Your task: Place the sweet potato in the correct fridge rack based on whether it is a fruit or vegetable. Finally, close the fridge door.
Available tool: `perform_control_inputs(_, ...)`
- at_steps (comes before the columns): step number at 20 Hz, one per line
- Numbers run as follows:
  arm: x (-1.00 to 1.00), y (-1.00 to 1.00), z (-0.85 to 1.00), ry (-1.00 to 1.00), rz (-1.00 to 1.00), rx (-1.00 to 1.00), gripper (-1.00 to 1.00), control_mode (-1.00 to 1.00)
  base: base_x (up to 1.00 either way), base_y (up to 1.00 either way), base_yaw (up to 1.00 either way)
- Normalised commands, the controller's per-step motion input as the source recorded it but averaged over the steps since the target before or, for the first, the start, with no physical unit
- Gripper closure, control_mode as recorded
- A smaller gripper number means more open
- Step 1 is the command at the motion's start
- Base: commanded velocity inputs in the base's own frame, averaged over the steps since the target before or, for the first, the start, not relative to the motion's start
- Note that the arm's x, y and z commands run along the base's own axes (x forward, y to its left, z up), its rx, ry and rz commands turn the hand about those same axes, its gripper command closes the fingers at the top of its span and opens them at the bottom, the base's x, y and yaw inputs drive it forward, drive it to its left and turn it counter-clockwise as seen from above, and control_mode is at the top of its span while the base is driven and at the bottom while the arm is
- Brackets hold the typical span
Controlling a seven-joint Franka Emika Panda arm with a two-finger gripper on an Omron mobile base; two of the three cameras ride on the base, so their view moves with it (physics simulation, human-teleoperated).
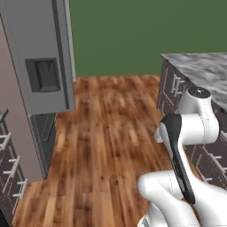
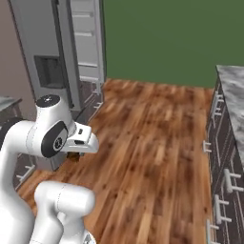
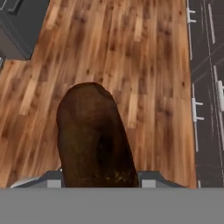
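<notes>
In the lower middle of the hand view, a dark reddish-brown, stubby sweet potato, rising from the bottom edge between the gripper jaws and clenched there, above the brown wooden plank floor. In the right base view, a small dark piece of the same tuber just under the white hand, at the middle left of the frame. At the upper left of both base views, the tall grey fridge with a dark recessed dispenser panel on its front. In the upper left of the right base view, its open door with pale door bins, contents not possible to tell. At the right edge, dark cabinet drawers with pale handles under a grey marble counter.
</notes>
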Motion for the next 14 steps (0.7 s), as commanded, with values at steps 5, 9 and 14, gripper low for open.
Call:
perform_control_inputs(5, 0.0, 0.0, 0.0, 0.0, 0.0, 0.0, 1.0, 1.0, 1.0, -0.53, -0.02)
perform_control_inputs(9, 0.0, 0.0, 0.0, 0.0, 0.0, 0.0, 1.0, 1.0, 1.0, -0.51, -0.01)
perform_control_inputs(14, 0.0, 0.0, 0.0, 0.0, 0.0, 0.0, 1.0, 1.0, 1.0, -0.23, -0.01)
